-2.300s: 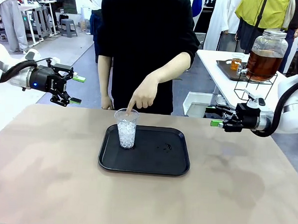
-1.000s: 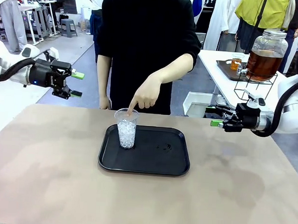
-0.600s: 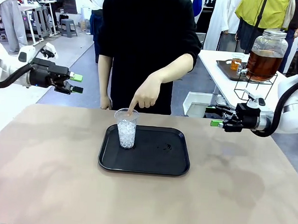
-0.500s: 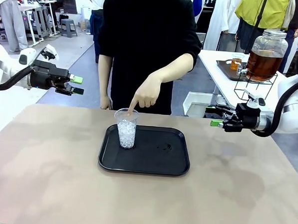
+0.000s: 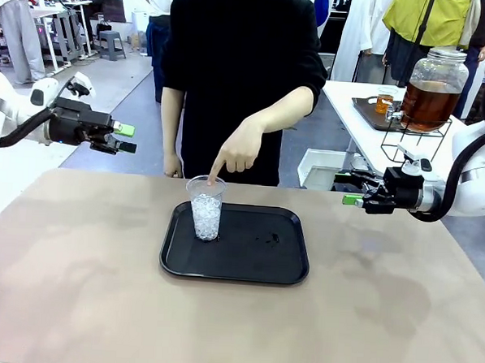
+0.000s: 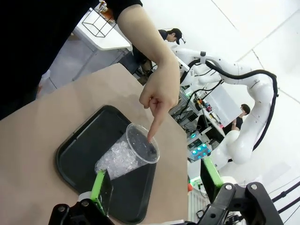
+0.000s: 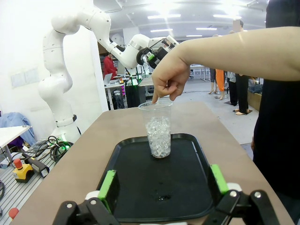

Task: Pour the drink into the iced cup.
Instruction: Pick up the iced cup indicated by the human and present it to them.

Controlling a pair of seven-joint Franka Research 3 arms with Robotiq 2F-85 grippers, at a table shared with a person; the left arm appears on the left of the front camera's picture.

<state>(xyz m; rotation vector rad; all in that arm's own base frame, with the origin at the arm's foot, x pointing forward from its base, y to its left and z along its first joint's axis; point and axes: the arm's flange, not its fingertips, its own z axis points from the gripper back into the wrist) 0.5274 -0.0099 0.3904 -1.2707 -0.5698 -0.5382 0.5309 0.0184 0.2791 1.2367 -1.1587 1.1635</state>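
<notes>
Hand (image 5: 239, 152) points into iced cup (image 5: 207, 212), perhaps touching rim, on tray (image 5: 259, 260).

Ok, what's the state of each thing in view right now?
iced cup: upright on the tray, ice inside, no drink.
tray: flat on the table.
person's hand: pointing down, fingertip at the cup's rim.
left claw: open, empty, raised.
right claw: open, empty, raised.
drink jar: lid on, brown liquid inside.
</notes>
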